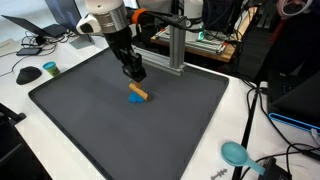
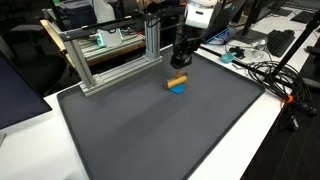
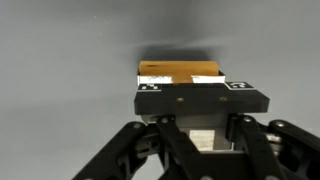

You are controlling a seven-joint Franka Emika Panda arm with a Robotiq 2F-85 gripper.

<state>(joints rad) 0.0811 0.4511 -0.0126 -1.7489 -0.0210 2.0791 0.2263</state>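
An orange wooden roller (image 1: 139,93) (image 2: 177,80) lies on top of a small blue round piece (image 1: 134,99) (image 2: 177,89) on the dark grey mat (image 1: 90,120) (image 2: 150,130). My gripper (image 1: 137,80) (image 2: 179,70) comes down from above, and its black fingers reach the roller in both exterior views. In the wrist view the orange roller (image 3: 180,72) shows right at the tips, just past the black bar with white markers (image 3: 200,98). My gripper (image 3: 190,85) is shut on the roller. The blue piece is hidden in the wrist view.
An aluminium frame (image 1: 175,45) (image 2: 110,60) stands at the mat's far edge, close to the arm. A teal round object (image 1: 236,153) lies on the white table (image 1: 40,60) off the mat. Cables and a dark mouse-like object (image 1: 50,68) lie on the table.
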